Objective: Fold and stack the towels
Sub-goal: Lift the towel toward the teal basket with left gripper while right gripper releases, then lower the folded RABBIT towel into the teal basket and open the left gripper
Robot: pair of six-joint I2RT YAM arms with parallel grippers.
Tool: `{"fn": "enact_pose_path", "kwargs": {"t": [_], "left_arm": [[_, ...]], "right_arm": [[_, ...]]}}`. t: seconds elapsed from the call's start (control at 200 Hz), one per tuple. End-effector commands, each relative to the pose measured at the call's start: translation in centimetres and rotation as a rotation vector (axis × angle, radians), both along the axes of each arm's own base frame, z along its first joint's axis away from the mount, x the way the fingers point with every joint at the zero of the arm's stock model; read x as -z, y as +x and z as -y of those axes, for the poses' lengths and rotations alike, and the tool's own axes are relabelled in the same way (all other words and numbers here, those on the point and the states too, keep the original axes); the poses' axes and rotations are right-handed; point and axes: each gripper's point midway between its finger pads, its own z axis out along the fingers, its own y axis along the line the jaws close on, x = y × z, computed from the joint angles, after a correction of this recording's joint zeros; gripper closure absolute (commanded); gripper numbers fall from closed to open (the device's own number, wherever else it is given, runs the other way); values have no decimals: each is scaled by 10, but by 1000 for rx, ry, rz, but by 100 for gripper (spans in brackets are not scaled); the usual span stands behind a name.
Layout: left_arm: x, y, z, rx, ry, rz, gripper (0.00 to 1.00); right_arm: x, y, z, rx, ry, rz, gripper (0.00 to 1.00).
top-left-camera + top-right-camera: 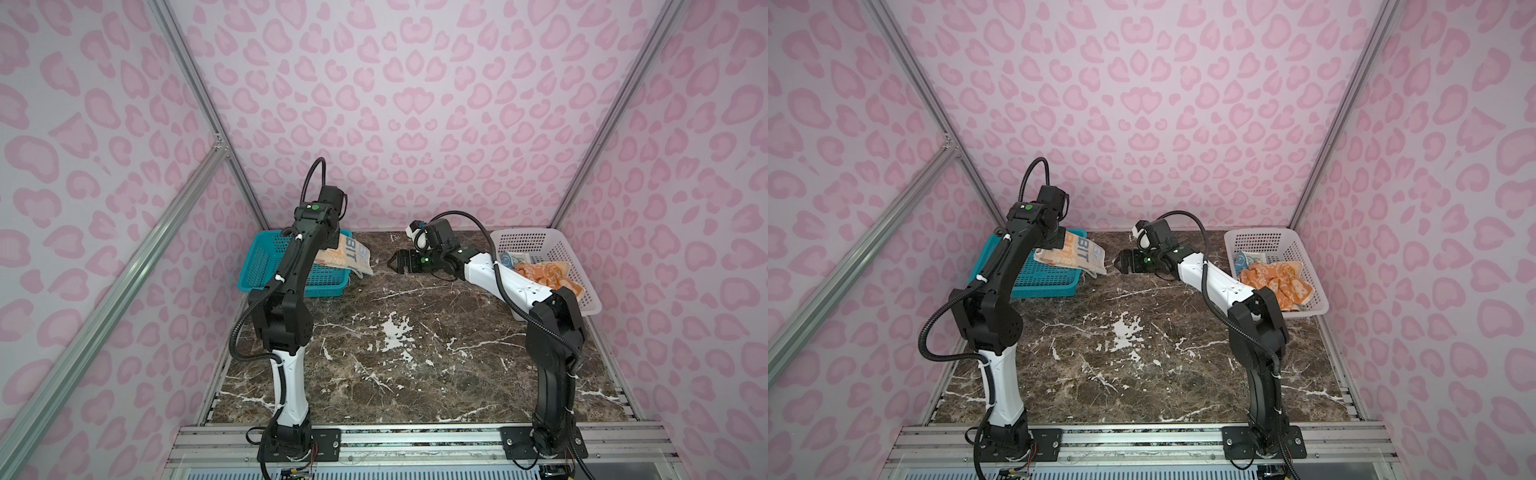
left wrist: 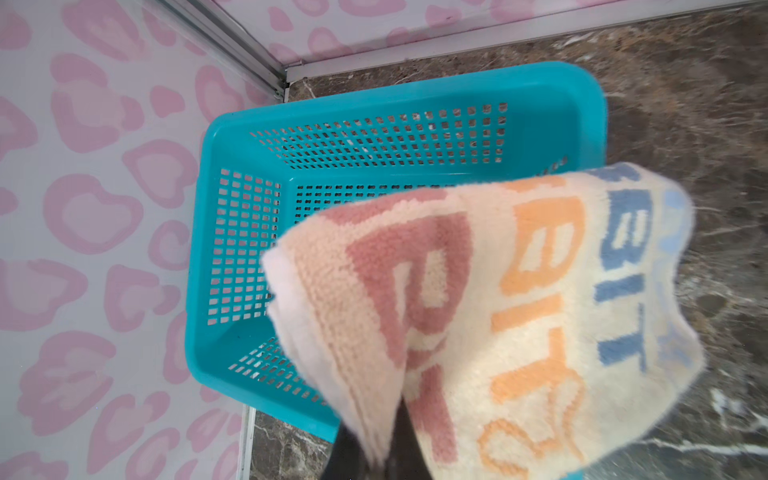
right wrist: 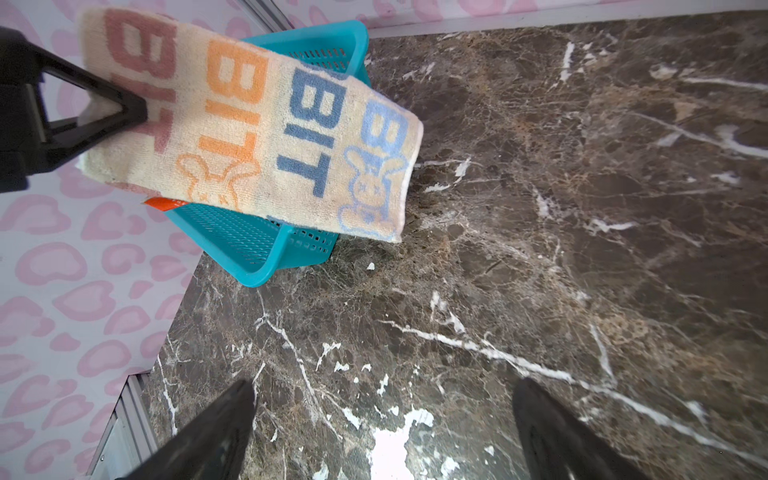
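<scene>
We see the left gripper (image 3: 139, 114) pinching the cream towel (image 3: 266, 137) above the basket (image 2: 199, 232) rim; the right gripper (image 3: 384, 384) hangs spread over open tabletop (image 3: 582, 249).

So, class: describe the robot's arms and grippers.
The left arm and right arm are black, each with one white link, a ribbed black cable and a green light. The left gripper and right gripper are black, with tapered fingers.

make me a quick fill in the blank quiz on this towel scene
The left gripper holds, above the teal perforated plastic basket, a lettered terry towel with a ____ background.
The right gripper hangs over the brown marble table, jaws ____.
____ towels lie in the white perforated plastic basket: the orange patterned terry towel and the blue terry towel.
Missing words: cream, open, two.
</scene>
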Motion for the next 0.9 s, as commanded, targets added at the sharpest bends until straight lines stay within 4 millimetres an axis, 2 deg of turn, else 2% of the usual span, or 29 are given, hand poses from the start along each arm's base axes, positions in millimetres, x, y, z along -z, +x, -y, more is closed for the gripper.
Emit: {"fn": "enact_pose_path", "kwargs": {"t": [0.0, 0.145, 0.255, 0.505, 0.625, 0.755, 0.895], "left_arm": [[13, 8, -21, -27, 52, -14, 96], [34, 9, -53, -90, 103, -58, 96], [48, 11, -67, -102, 109, -74, 96], [85, 18, -75, -10, 170, -134, 96], [104, 20, -84, 17, 256, -187, 96], [110, 24, -90, 37, 316, -194, 96], [108, 29, -95, 66, 378, -167, 96]], "right_arm": [[6, 0, -6, -1, -8, -21, 2], [6, 1, -17, -23, -14, -23, 2], [6, 3, -23, -26, -19, -12, 2], [21, 8, -27, -5, -17, -42, 2], [27, 8, -27, 2, -23, -54, 2], [34, 9, -25, 9, -37, -66, 2], [37, 13, -22, 16, -43, -75, 2]]}}
